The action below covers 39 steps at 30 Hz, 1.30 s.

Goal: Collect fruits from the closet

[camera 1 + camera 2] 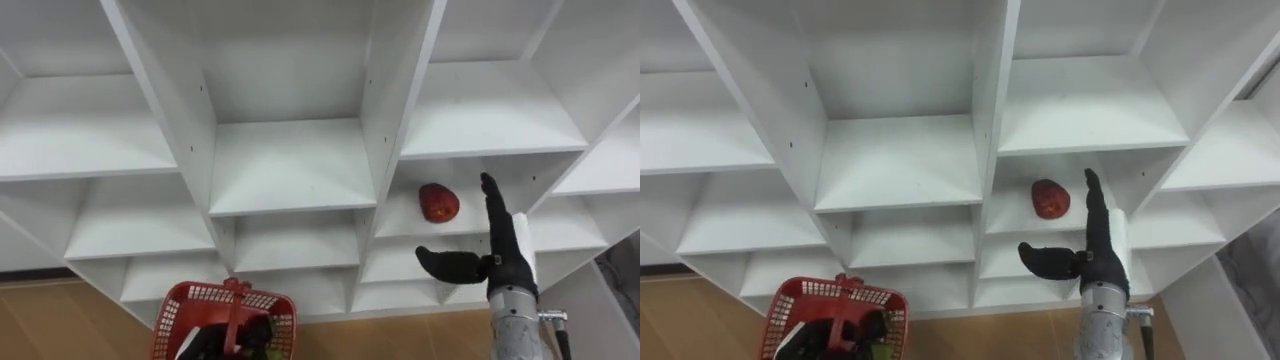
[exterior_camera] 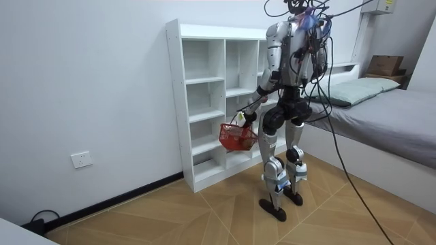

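- Right, nearest to me in the eye views is the red basket [image 1: 205,305], low on the left above the wood floor [image 1: 60,320].
- My left hand [image 1: 205,343] shows as a dark shape at the basket's handle. In the room view the basket hangs from that hand, so I read its fingers as wrapped round the handle.
- Something dark and greenish lies inside the basket, but I cannot tell what it is.
- My right hand [image 1: 505,262] comes up from the lower right. Its fingers are straight and point up towards the shelves, with the thumb spread out to the left, and it holds nothing.
- The fruit [image 1: 438,202] is red and sits on a shelf in the column right of the middle one. It is just left of my right fingertips [image 1: 487,183] and apart from them.
- The closet [image 1: 290,170] is white, and its other compartments in view are bare.
- In the room view I stand upright, close in front of the closet, which stands against the wall [image 2: 88,82].
- A bed [image 2: 388,119] lies behind me on the room view's right.
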Tool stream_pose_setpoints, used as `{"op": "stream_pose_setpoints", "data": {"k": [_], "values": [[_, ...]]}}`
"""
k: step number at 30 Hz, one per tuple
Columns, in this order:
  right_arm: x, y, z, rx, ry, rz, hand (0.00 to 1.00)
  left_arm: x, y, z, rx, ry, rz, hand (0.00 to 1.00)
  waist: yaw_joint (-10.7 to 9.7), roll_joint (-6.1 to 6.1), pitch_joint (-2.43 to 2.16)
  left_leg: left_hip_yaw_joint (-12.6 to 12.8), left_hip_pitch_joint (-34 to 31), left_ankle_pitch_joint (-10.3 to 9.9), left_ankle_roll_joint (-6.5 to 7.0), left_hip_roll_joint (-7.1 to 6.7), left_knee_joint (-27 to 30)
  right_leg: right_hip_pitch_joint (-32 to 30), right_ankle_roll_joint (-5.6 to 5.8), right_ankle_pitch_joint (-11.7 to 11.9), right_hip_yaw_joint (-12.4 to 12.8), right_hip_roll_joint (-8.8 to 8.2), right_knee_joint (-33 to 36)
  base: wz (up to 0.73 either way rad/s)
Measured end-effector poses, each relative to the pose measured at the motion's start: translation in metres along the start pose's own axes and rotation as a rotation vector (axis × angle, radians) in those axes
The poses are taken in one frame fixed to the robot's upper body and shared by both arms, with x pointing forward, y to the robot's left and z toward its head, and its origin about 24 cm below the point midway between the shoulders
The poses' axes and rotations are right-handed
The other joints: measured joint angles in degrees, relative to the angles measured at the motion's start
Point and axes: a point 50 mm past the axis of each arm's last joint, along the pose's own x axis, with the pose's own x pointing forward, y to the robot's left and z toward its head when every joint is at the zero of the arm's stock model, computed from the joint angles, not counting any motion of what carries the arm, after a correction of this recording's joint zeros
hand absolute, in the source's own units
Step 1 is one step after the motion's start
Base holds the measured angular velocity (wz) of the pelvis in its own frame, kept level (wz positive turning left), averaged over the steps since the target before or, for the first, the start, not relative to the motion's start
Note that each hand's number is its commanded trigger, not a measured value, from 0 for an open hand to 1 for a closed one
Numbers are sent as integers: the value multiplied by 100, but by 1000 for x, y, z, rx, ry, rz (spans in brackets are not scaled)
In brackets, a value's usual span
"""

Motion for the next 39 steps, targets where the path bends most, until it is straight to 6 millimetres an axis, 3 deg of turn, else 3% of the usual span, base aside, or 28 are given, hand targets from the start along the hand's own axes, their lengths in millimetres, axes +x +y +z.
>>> {"op": "stream_pose_setpoints", "data": {"k": [8, 13, 17, 20, 26, 34, 39], "values": [[6, -14, -1, 66, 25, -55, 0, -6, 6, -8, 2, 15, 22, 100, 5, -127, 29, -60, -17, 1, 0, -11, 16, 0, 6, -30, -73, -26, 0, 2], [10, -14, -15, 160, 128, -38, 0, -6, 11, -8, 47, 15, 21, 100, 14, -321, -10, -193, -102, 0, 0, -20, 85, -1, 10, -38, -165, -36, 5, 14], [22, -18, -21, 167, 183, -28, 0, -6, 19, -7, 94, 20, 29, 100, 34, -391, 30, -215, -181, -1, 1, -18, 104, -58, 9, -38, -173, -39, 48, 3], [43, -27, -12, 157, 175, -50, 0, -1, 28, 5, 150, 2, 39, 100, 29, -435, 43, -301, -512, -1, 2, -19, 267, -320, -5, -29, -192, -51, 155, 12], [80, -37, 14, 153, 146, -57, 0, 12, 29, 27, 168, -16, 28, 100, 109, -467, 40, -321, -1041, 1, -1, 3, 559, -792, -49, -2, -287, -70, 319, 6], [94, -38, 22, 157, 177, -42, 0, 19, 28, 32, 193, 15, 23, 100, 310, -485, 53, -478, -1535, 5, 4, -11, 792, -1178, -57, 3, -418, -140, 455, 9], [101, -38, 31, 179, 160, -48, 0, 21, 27, 28, 207, 42, 16, 100, 341, -509, 100, -506, -1756, 6, 4, -9, 895, -1352, -71, 12, -658, -194, 508, 7]]}}
